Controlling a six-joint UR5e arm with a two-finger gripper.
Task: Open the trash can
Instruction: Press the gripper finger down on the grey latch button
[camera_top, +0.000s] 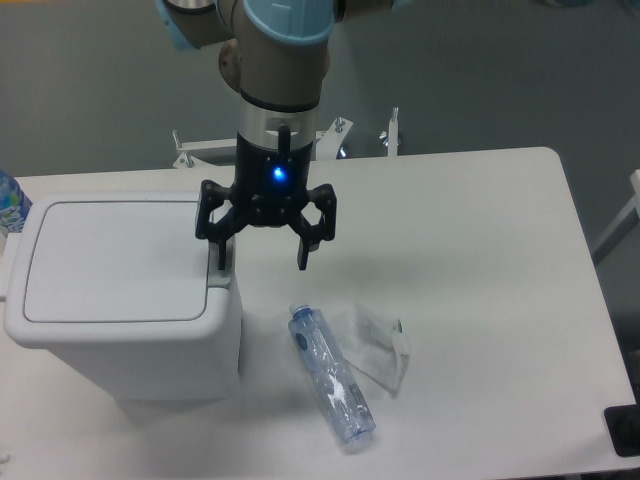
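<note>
Bin (120, 290) fills the left side of the white counter (480, 230), at about nine o'clock from the counter's middle: a large white plastic box with rounded corners and a flat lid (115, 260) lying shut, its panel outlined by a thin seam. At the bin's far left edge, around ten o'clock, a sliver of a blue-and-white patterned thing (8, 203) shows behind it, too cut off to name.

At the lid's right rim sits a small grey tab (222, 271). Directly above it hangs the pincer (265, 257), black, with a blue light glowing on its body; its two fingers are spread wide and grasp nothing. The left fingertip (221, 258) is down at the tab, though contact cannot be made out, while the right one hangs over bare counter.

At five o'clock from the pincer lies a clear plastic bottle (330, 375) with a blue cap, on its side, slanting from upper left to lower right. Touching its right flank is a crumpled see-through wrapper (378, 345). Neither lies between the pincer and the bin.

At the far lower right corner, a dark block (622, 430) is cut by the frame edge.
</note>
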